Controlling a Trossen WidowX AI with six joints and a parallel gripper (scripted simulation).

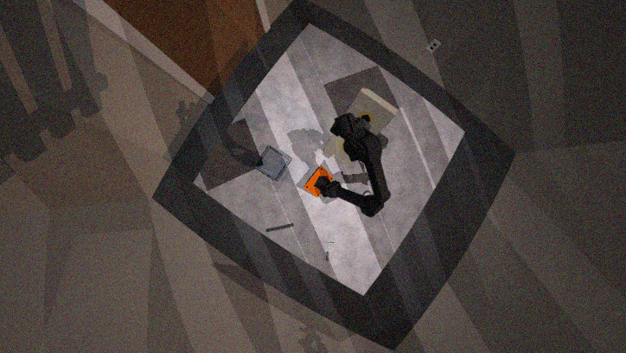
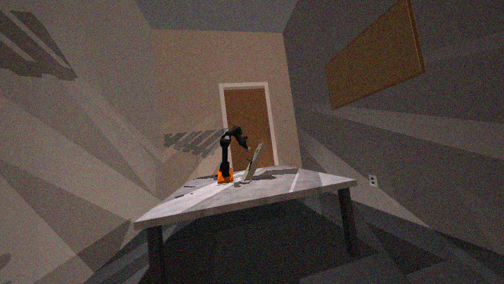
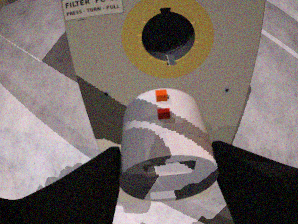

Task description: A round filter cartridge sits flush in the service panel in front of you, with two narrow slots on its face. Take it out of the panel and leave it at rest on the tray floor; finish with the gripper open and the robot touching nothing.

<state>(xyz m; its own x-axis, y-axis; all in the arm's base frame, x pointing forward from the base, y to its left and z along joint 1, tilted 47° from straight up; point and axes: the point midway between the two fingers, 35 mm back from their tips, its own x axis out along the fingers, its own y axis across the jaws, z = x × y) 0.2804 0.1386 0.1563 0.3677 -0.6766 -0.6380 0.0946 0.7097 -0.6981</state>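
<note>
The filter cartridge (image 3: 167, 135) (image 2: 248, 148) is a pale cylinder with an orange and a red mark on its side. It is out of the panel (image 3: 105, 60) (image 2: 254, 163) (image 1: 377, 109), in front of the panel face. My gripper (image 3: 166, 153) is shut on it, one black finger on each side near its slotted end. The round port (image 3: 168, 36) above it in the wrist view is an empty dark hole inside a yellow ring (image 3: 131, 37). The grey square tray (image 1: 274, 163) has nothing visible in it. The arm hides the gripper in the top view.
The panel leans back on the table (image 1: 346, 236) (image 2: 211, 200). The orange arm base (image 1: 312, 183) (image 2: 221, 177) stands between the panel and the tray. A thin dark bar (image 1: 279, 227) lies on the table, and small thin items lie near its front corner.
</note>
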